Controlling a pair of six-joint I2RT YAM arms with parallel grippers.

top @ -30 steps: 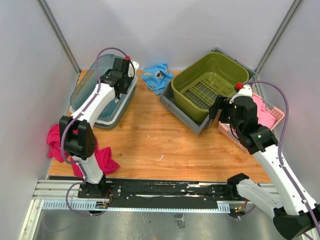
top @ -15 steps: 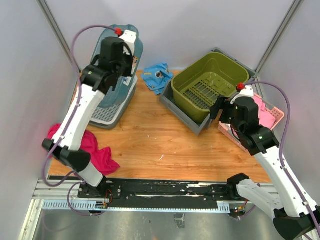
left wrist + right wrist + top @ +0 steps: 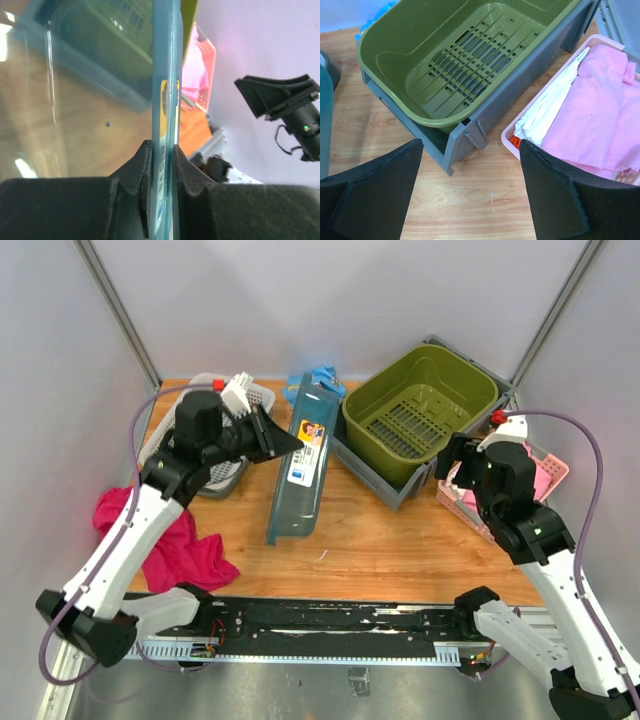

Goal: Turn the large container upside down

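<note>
The large container is a translucent blue tub [image 3: 300, 465] with a label on its side. It hangs tilted in the air over the middle of the wooden table. My left gripper [image 3: 283, 443] is shut on its upper rim. In the left wrist view the blue wall [image 3: 165, 75] runs straight up between my shut fingers [image 3: 162, 165]. My right gripper [image 3: 450, 465] is open and empty. It hovers by the near corner of the grey bin [image 3: 470, 135], with its fingers wide apart [image 3: 470, 145].
An olive green slotted tub [image 3: 420, 405] sits tilted in the grey bin [image 3: 375, 475] at the back right. A pink basket [image 3: 545, 485] of cloths is at the right edge. A grey basket [image 3: 165, 435] stands back left, a magenta cloth [image 3: 170, 540] front left, and a blue cloth [image 3: 320, 377] at the back.
My left arm lifted the blue tub off the grey basket and swung it right to the table's middle, where it now hangs in the air. My right arm shifted slightly right.
</note>
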